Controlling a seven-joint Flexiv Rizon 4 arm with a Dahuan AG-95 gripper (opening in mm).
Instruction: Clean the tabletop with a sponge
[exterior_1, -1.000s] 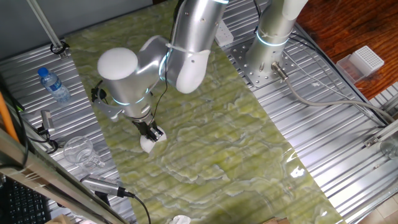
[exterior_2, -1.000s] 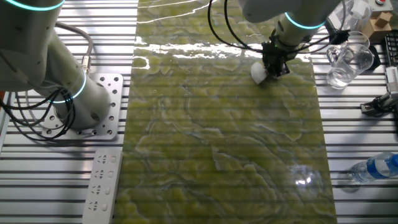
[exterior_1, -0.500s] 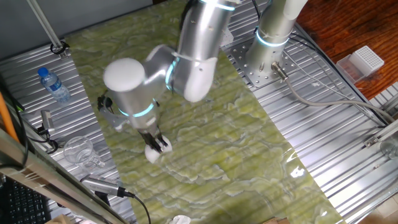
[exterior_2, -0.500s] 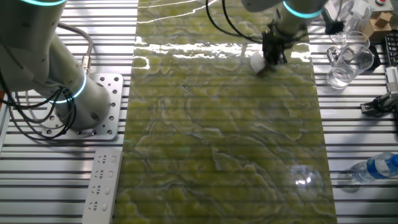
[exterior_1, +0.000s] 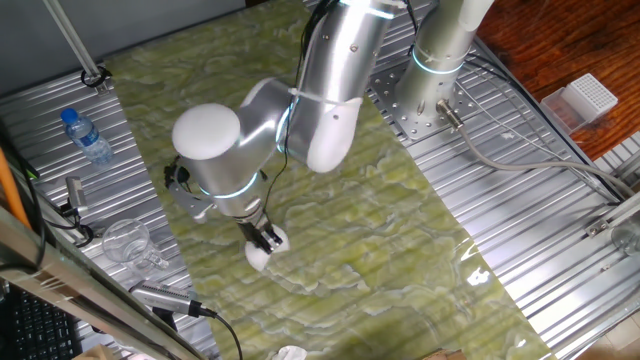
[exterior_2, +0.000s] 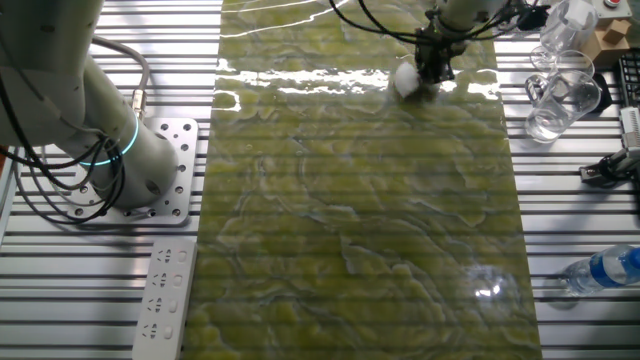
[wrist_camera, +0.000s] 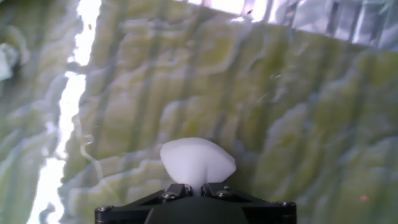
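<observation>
The yellow-green marbled tabletop (exterior_1: 350, 220) fills the middle of all views. My black gripper (exterior_1: 266, 240) is shut on the white sponge (exterior_1: 260, 254) and presses it onto the sheet near its left edge. In the other fixed view the gripper (exterior_2: 431, 68) holds the sponge (exterior_2: 405, 80) near the sheet's far end, by a bright glare strip. In the hand view the sponge (wrist_camera: 196, 161) bulges out ahead of the shut jaws, resting on the tabletop (wrist_camera: 298, 124).
A glass pitcher (exterior_1: 128, 244) and a water bottle (exterior_1: 88, 137) stand on the ribbed metal left of the sheet. A second arm's base (exterior_1: 435, 75) stands at the back. A white crumpled scrap (exterior_1: 289, 353) lies at the front edge. A power strip (exterior_2: 160, 295) lies beside the sheet.
My gripper has slid the sponge along the sheet toward its front end in one fixed view, which is toward the far glare strip in the other fixed view. The grip is unchanged.
</observation>
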